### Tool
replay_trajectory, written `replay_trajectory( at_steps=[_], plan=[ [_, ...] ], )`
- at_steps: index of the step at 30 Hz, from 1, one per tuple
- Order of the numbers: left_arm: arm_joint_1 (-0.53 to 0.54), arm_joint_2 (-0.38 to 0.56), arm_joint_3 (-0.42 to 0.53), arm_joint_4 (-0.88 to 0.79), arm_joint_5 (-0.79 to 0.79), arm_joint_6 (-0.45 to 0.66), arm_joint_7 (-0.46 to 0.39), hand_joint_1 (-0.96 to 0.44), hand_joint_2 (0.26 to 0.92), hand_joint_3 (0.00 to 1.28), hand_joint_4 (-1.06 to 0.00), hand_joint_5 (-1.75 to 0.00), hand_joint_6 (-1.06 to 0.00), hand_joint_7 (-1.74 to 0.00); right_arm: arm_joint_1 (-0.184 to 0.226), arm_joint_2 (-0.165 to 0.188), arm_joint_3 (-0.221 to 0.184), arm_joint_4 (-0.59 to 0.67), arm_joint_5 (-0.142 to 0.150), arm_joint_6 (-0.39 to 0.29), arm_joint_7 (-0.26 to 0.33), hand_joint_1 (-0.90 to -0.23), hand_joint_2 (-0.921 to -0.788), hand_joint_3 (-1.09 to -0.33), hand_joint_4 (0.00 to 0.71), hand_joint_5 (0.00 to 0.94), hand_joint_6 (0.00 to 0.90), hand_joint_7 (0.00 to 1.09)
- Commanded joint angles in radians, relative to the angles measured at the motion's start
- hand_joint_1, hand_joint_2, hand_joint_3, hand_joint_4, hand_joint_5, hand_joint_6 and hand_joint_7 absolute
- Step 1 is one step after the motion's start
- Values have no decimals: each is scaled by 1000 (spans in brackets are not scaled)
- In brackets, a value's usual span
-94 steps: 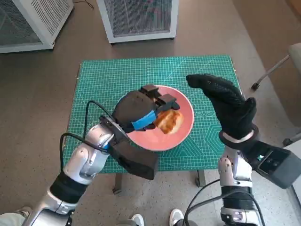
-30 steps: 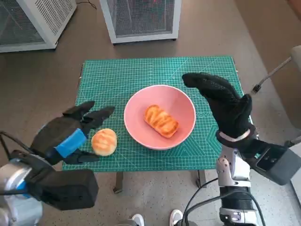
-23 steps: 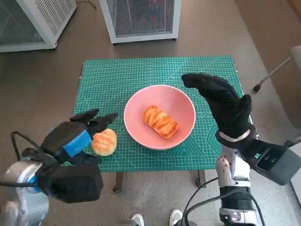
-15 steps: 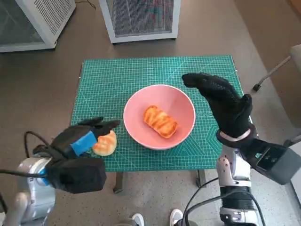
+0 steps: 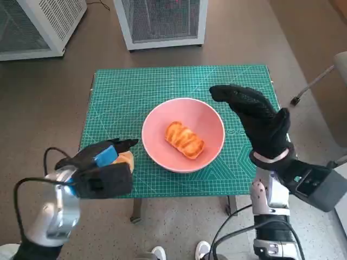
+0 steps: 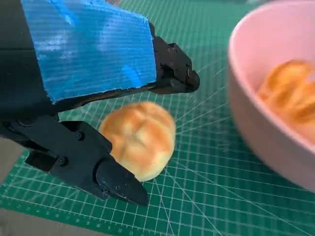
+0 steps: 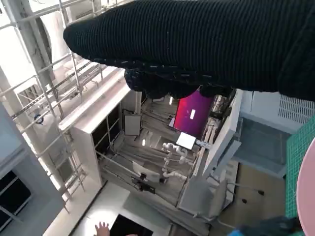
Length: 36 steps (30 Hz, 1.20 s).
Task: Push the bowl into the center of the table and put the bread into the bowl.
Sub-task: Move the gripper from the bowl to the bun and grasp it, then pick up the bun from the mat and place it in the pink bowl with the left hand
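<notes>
The pink bowl (image 5: 157, 149) stands near the middle of the green-matted table (image 5: 135, 92), with a long twisted bread (image 5: 185, 140) lying inside it. A round bun (image 5: 126, 158) sits on the mat to the bowl's left. My left hand (image 5: 100, 157) hovers over the bun and hides part of it. In the left wrist view the bun (image 6: 138, 140) lies between my spread black fingers (image 6: 172, 73), beside the bowl's wall (image 6: 256, 128); no firm grip shows. My right hand (image 5: 255, 116) is raised open above the table's right side, just off the bowl's rim, holding nothing.
Two white mesh cabinets (image 5: 160, 21) (image 5: 32, 27) stand on the floor behind the table. A chair leg with a caster (image 5: 312, 84) is at the right. White shoes (image 5: 157, 253) show under the table's near edge.
My left hand left the twisted bread in the bowl, drew back to the left, then came down over the round bun. The bowl and my right hand have stayed put.
</notes>
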Motion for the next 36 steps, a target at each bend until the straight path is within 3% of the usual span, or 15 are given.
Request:
replay_trajectory(
  at_steps=[1,5,9,10,11,12,13,15,23,36],
  plan=[
    [-35,-10,-28,72,42,4,64,101,774,31,-315,-26,-455,-38,21,-10,-2,-1,-1,16,10,-584,-921,-634,301,4,-1,671],
    [-46,-11,-47,132,68,-20,131,123,800,56,-428,-37,-541,-51,23,-10,-3,-2,-1,17,11,-592,-921,-633,302,4,-1,672],
    [-52,-4,-54,180,71,-59,184,123,829,86,-629,-85,-671,-92,23,-11,-3,0,2,20,15,-598,-921,-631,302,5,-1,672],
    [-53,-1,-53,188,70,-69,191,171,847,93,-630,-322,-704,-115,23,-10,-3,1,2,21,15,-598,-921,-631,303,5,-1,672],
    [-52,3,-50,190,65,-79,195,239,874,118,-611,-684,-699,-247,24,-10,-3,-1,2,21,15,-599,-921,-631,303,5,-1,672],
    [-52,6,-48,193,61,-88,198,154,891,111,-650,-865,-638,-590,24,-10,-3,-1,2,21,15,-599,-921,-631,303,5,-1,672],
    [-50,11,-43,188,55,-100,199,99,901,109,-674,-984,-596,-813,24,-10,-3,-2,0,21,14,-599,-921,-631,302,5,-1,672],
    [-45,21,-32,177,43,-120,198,52,900,102,-714,-1067,-598,-971,25,-9,-2,-4,-2,20,13,-597,-921,-631,302,5,-1,672],
    [-30,57,34,76,-19,-145,163,5,881,94,-769,-1037,-650,-1187,25,-5,0,-5,-7,16,10,-593,-921,-635,301,4,-1,672],
    [-25,61,167,-248,-81,-100,113,3,880,93,-768,-1080,-659,-1142,18,1,-4,13,-4,9,11,-595,-921,-635,301,5,-1,671]
  ],
)
